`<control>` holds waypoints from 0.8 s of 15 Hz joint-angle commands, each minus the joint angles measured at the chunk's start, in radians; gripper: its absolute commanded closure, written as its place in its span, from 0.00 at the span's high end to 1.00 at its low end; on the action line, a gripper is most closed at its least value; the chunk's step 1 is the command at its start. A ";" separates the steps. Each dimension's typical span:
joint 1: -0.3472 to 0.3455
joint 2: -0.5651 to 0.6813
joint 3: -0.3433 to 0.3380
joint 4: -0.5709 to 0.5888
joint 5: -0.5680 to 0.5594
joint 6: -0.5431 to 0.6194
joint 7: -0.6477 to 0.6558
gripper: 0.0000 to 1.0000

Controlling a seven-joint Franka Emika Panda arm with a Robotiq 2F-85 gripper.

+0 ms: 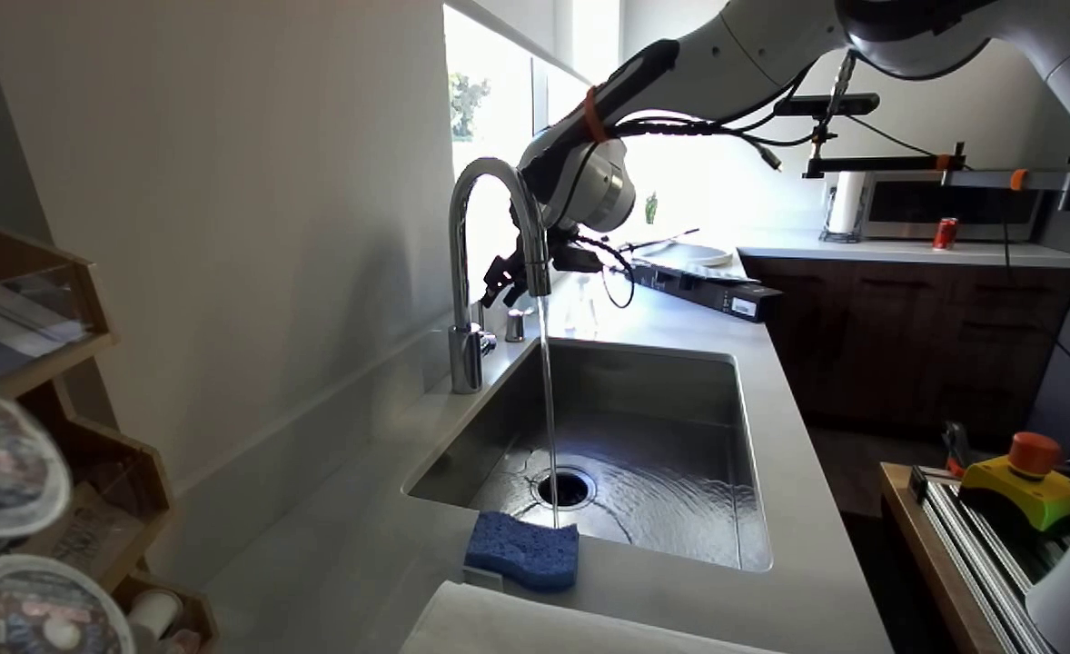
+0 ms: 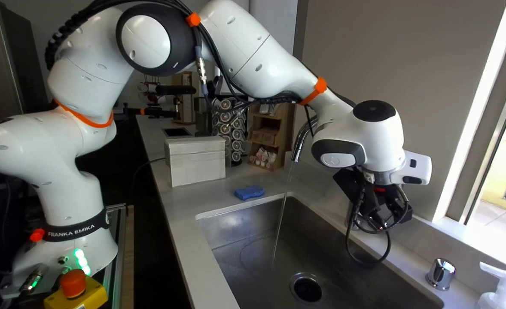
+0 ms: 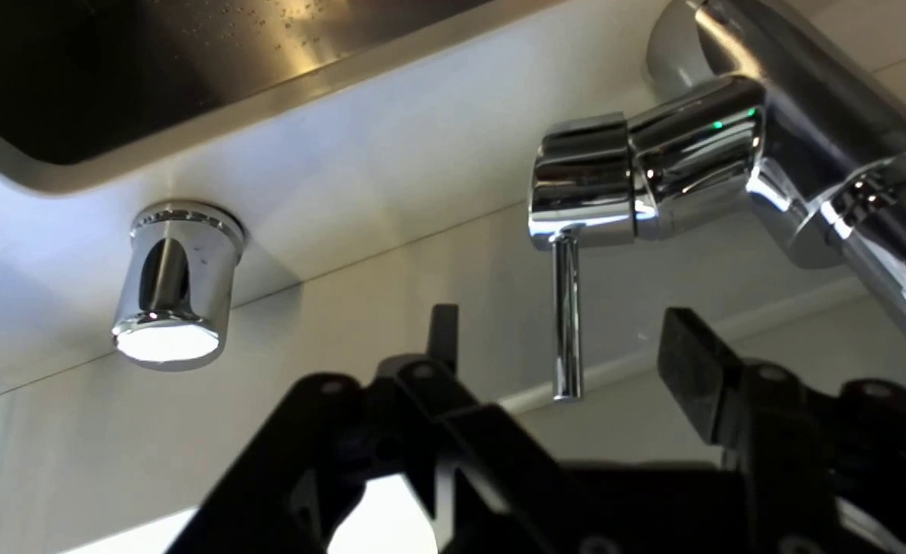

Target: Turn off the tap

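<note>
The tap (image 1: pixel 465 363) is a tall chrome faucet with a gooseneck spout beside the sink. In an exterior view its spout end (image 2: pixel 298 143) shows, with the rest mostly hidden behind my arm. Water (image 1: pixel 547 391) runs from the spout into the sink in both exterior views. In the wrist view the tap's body (image 3: pixel 799 100) is at the upper right, and its thin side lever (image 3: pixel 566 308) points down the picture. My gripper (image 3: pixel 557 338) is open, one finger on each side of the lever's free end, with gaps on both sides. It also shows behind the spout (image 1: pixel 506 280).
The steel sink (image 2: pixel 240 223) lies under my arm. A chrome cap (image 3: pixel 180 285) stands on the counter near the tap, with a white soap pump (image 2: pixel 502 285) beyond it. A blue sponge (image 1: pixel 523 549) lies by the sink. The wall and window are close behind the tap.
</note>
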 commanded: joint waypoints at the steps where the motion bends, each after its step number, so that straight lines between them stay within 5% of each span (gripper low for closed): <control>1: -0.041 0.048 0.054 0.046 0.042 0.038 -0.053 0.39; 3: -0.056 0.061 0.074 0.060 0.044 0.047 -0.063 0.23; 4: -0.062 0.067 0.081 0.064 0.043 0.050 -0.066 0.24; 5: -0.066 0.075 0.088 0.069 0.040 0.055 -0.068 0.58; 7: -0.076 0.086 0.102 0.077 0.037 0.056 -0.073 0.54; 12: -0.096 0.104 0.133 0.086 0.037 0.049 -0.083 0.87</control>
